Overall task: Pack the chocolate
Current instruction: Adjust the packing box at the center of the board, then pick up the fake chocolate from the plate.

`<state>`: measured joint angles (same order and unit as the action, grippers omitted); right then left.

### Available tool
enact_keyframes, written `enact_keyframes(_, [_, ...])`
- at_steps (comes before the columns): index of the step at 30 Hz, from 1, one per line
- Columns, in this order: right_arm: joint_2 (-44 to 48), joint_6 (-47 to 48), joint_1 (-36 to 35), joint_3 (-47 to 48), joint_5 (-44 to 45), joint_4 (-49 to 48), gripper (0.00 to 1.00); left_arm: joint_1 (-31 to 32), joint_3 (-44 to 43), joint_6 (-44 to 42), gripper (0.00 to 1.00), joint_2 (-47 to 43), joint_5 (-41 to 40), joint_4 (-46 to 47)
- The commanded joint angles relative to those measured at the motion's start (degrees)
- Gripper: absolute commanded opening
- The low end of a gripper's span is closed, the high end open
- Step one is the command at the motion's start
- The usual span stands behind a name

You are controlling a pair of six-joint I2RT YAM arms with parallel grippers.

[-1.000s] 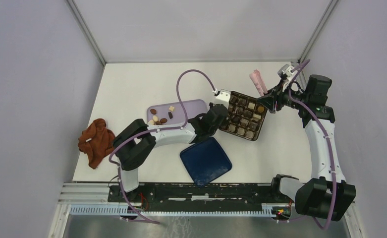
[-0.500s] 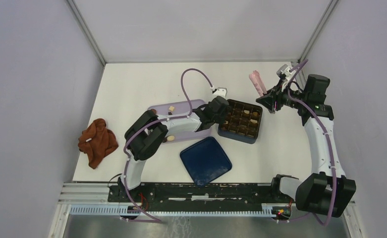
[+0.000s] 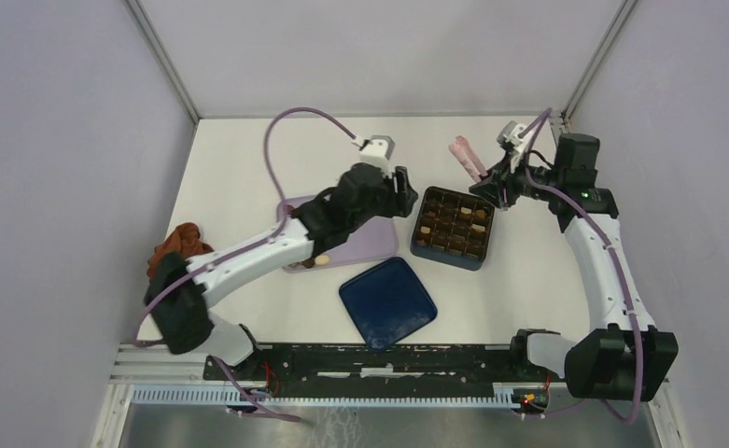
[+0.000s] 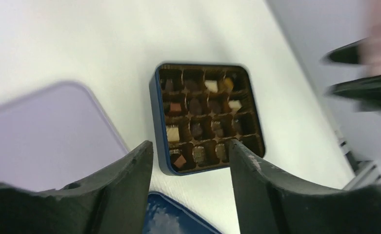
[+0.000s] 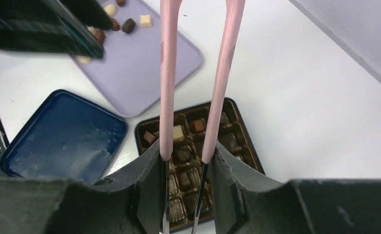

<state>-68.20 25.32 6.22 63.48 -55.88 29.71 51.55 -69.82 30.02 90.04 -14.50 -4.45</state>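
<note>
A dark blue box with a brown grid insert holds several pieces of chocolate, dark, mid brown and cream. More chocolate lies loose on the lavender tray; one cream piece shows beside the left arm. My left gripper hovers open and empty by the box's left far corner. In the left wrist view the left gripper frames the box's near edge. My right gripper is shut on the pink tongs, above the box's right far corner; the tongs point left.
The box's blue lid lies upside down in front of the box. A reddish-brown cloth sits at the left table edge, partly behind the left arm. The left arm lies across the tray and hides most of it.
My left gripper has opened and pulled back up and left from the box's edge. The box still sits askew on the table. My right gripper and the tongs have shifted slightly left.
</note>
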Motion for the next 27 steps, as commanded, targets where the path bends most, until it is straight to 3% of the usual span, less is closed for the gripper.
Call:
enact_keyframes(1, [-1.6,3.7,-11.3,4.1,8.7,1.2,0.40,-4.6,2.5,-8.2,0.67,-15.2,1.1,-8.9])
enact_keyframes(4, [-5.3,4.8,-21.0,6.1,16.2,2.0,0.41,-8.7,3.3,-14.0,0.70,-25.0,-1.1,-15.5])
enact_keyframes(7, [-11.1,8.2,-31.7,9.9,25.1,5.7,0.40,-9.5,6.7,-18.9,0.71,-34.6,-10.8,-19.0])
enact_keyframes(12, [-21.7,12.5,-45.9,15.7,36.6,10.9,0.40,-9.5,20.8,-20.3,0.80,-51.4,-22.1,-15.4])
enact_keyframes(18, [-34.3,14.9,-53.6,24.9,44.0,15.8,0.41,-9.6,24.0,-22.6,0.97,-61.8,-31.1,-15.5])
enact_keyframes(20, [-37.7,14.7,-54.8,27.8,46.0,16.8,0.41,-9.6,24.3,-22.7,0.99,-63.1,-34.9,-16.1])
enact_keyframes(27, [-47.0,11.7,-56.1,35.0,47.7,19.2,0.42,-10.3,25.1,-22.5,0.99,-65.3,-35.0,-16.4])
